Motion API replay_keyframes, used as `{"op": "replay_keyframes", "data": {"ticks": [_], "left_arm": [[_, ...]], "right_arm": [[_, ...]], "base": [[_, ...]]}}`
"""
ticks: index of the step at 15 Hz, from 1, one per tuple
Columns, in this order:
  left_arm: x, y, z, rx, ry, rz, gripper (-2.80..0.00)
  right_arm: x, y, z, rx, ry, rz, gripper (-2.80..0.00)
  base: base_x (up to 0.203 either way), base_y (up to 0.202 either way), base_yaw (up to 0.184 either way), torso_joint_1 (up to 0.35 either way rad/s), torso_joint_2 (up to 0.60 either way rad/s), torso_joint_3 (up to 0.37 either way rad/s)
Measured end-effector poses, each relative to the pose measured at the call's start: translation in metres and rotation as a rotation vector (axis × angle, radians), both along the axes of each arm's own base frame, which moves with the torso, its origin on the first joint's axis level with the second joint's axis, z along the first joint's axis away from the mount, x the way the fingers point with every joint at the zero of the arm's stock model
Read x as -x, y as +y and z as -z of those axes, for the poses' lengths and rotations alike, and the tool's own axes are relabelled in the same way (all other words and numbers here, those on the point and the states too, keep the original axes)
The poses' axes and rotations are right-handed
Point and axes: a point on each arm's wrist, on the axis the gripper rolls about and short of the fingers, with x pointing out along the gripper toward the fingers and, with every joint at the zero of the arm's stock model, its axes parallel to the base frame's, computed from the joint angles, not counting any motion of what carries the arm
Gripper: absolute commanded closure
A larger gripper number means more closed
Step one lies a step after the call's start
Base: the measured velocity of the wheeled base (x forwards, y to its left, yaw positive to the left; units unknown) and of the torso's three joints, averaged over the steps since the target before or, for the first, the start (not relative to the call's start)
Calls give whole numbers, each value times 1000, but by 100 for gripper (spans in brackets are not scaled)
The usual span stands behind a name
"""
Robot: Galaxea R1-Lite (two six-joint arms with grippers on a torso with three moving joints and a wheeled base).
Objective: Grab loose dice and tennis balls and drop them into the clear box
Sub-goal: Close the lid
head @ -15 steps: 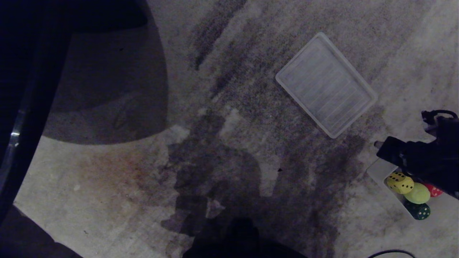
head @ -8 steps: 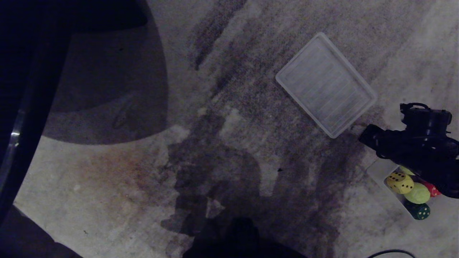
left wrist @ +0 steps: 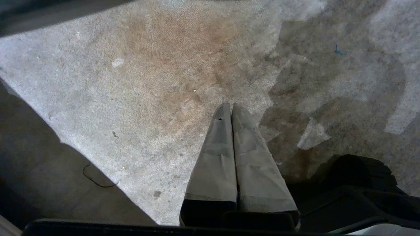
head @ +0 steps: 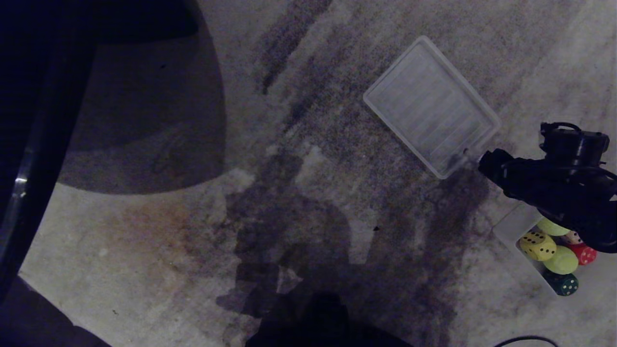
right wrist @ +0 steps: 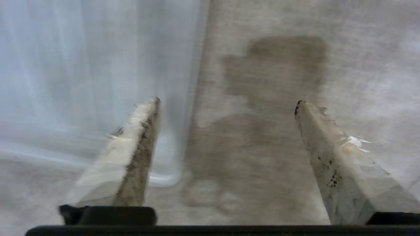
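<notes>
Jaws of the right gripper (right wrist: 226, 131) stand wide apart and hold nothing; in the right wrist view only carpet and a corner of the ribbed lid (head: 430, 107) show between the fingers (right wrist: 137, 147). Jaws of the left gripper (left wrist: 232, 113) are pressed together and empty, parked over bare carpet (head: 159, 250) at the near left.

At the near right, the clear box (head: 512, 225) sits on the floor with its load: a yellow die (head: 537, 244), a red die (head: 585, 253), a dark green die (head: 563, 283), a tan die (head: 572, 236) partly hidden, and two tennis balls (head: 561, 260), one half under the arm. No loose die or ball shows on the carpet.

My worry is the right arm: it hangs just above the box's far end, its tip beside the lid's near corner. A low sweep could clip the box wall and tip pieces out, or nudge the lid. Anything loose may lie outside these views, so the job could be called finished too soon.
</notes>
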Motion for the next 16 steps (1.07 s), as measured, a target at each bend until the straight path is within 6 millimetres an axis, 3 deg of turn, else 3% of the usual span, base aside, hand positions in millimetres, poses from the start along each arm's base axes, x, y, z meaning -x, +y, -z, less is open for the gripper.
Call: {"op": "replay_keyframes", "data": {"ticks": [5, 11, 12, 16], "left_arm": [[0, 0, 0, 0, 0, 0, 0], [0, 0, 0, -1, 0, 0, 0], [0, 0, 0, 0, 0, 0, 0], [0, 0, 0, 0, 0, 0, 0]], "right_arm": [[3, -1, -7, 2, -20, -1, -280], [-10, 0, -8, -20, -52, 5, -280], [-13, 0, -7, -19, -53, 8, 0], [-21, 2, 1, 5, -30, -1, 0]], "base": [[0, 0, 0, 0, 0, 0], [0, 0, 0, 0, 0, 0], [0, 0, 0, 0, 0, 0], [0, 0, 0, 0, 0, 0]]}}
